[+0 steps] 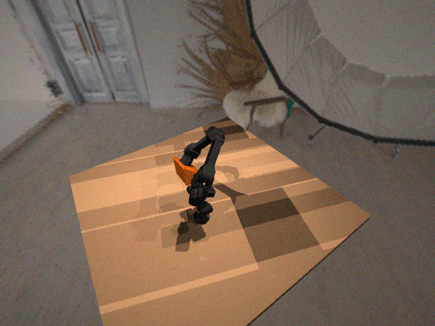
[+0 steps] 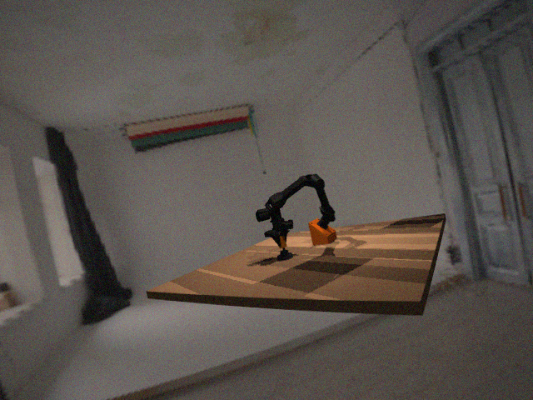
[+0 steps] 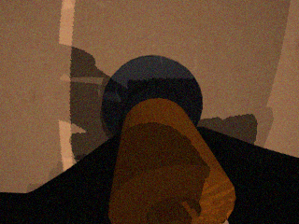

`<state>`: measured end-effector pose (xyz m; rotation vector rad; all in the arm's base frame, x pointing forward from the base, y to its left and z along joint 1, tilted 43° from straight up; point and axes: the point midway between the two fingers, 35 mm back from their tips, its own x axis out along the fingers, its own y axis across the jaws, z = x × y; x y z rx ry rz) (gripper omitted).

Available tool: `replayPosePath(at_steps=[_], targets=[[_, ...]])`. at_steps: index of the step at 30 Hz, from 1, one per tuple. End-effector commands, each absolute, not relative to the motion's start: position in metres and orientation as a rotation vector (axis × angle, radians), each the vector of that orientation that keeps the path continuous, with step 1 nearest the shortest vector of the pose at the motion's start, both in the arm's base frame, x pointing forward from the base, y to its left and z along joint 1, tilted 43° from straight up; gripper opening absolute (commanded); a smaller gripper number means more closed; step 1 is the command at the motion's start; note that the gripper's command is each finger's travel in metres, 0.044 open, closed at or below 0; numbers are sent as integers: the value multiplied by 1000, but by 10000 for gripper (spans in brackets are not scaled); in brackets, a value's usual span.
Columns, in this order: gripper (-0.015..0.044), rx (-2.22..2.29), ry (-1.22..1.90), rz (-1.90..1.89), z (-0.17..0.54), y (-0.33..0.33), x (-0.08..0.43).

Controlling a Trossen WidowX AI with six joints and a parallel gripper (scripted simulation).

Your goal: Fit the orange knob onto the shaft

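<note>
The orange knob [image 2: 283,242] [image 3: 159,156] is upright between the fingers of my gripper [image 2: 282,240] [image 3: 158,139], which is shut on it. The round dark pedestal [image 1: 201,219] [image 2: 285,256] [image 3: 151,67] stands on the table beneath the knob. In the exterior view a short dark stretch shows between the knob's lower end and the pedestal, so the knob appears to be above the pedestal, not down on it. In the wrist view the knob covers the pedestal's middle. The D-shaped shaft cannot be made out clearly, and its flat side and the knob's hole are hidden.
The arm's orange base block [image 1: 185,172] [image 2: 321,233] stands on the wooden table [image 1: 147,274] [image 2: 344,290] behind the pedestal. Patchy shadows and light stripes cross the table top around the pedestal.
</note>
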<state>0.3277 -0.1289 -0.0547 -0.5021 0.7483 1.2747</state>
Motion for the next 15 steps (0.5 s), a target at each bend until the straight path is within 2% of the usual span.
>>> replayPosePath(at_steps=[1, 15], targets=[[0, -515, 745, 1270, -52, -132, 331], [0, -515, 745, 1270, -55, -130, 332]])
